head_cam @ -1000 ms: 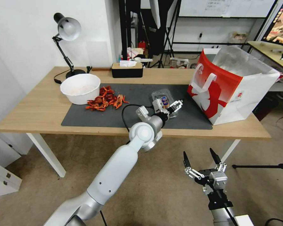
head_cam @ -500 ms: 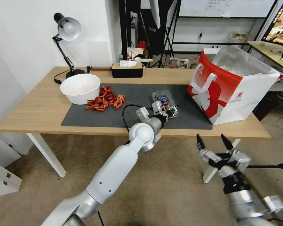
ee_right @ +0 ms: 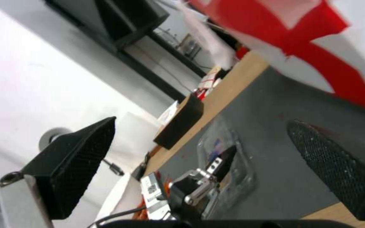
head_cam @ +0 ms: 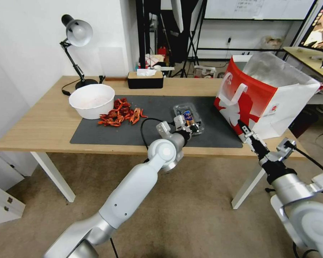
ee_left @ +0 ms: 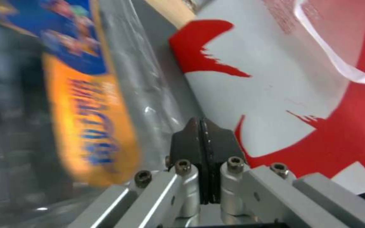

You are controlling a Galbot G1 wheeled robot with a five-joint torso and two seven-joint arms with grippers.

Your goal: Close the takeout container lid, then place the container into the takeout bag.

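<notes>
Container: takeout container [head_cam: 187, 115] flat on the dark mat [head_cam: 97, 134] at counter [head_cam: 32, 132] centre, lid [head_cam: 187, 116] down over the blueberries, label up.
Bag: takeout bag [head_cam: 265, 96] upright at 3 o'clock of the container, mouth open, near but apart.
Left gripper [head_cam: 195, 128]: at the container's 6 o'clock edge, jaws pressed together with nothing between, tips against clear plastic in the left wrist view.
Right gripper [head_cam: 248, 135]: at the counter's front edge beneath the bag, jaws wide in the right wrist view.
Handling: likely light, thin-walled, springy, slippery; crushes and bruises berries under a hard squeeze.
Hold: best across the two long rims, clamping both halves together, kept level.
</notes>
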